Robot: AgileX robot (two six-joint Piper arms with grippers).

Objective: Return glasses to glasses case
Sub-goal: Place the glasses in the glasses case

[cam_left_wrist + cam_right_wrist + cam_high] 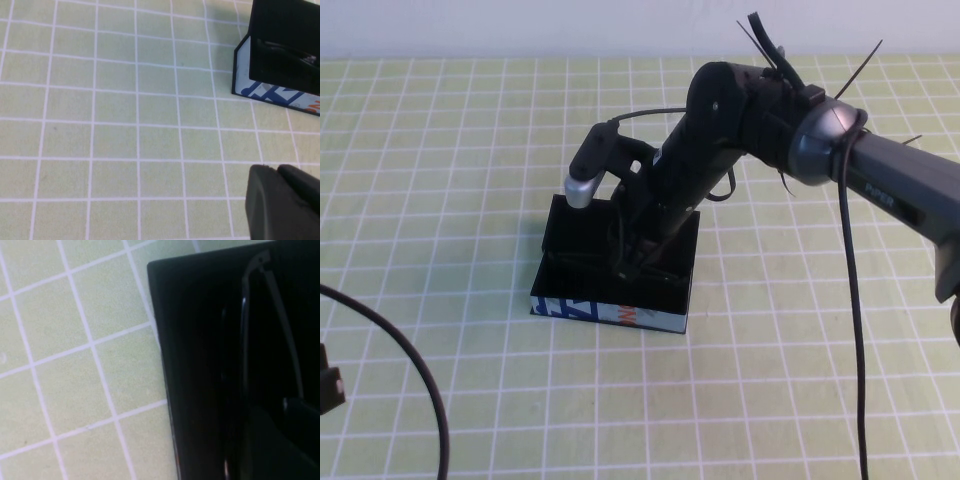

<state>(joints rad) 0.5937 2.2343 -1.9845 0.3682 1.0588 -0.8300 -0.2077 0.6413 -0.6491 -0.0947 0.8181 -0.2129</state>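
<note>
Over glasses case [570, 300], R end effector [638, 262] points down; L end effector [282, 202] high.

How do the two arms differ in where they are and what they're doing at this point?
The right gripper is just above the open glasses case, holding the glasses; the left gripper hangs over bare checked mat, beside the case and apart from it.
The right arm reaches across the table; of the left arm only an edge shows at the table's near left.
Both are dark-bodied.
</note>
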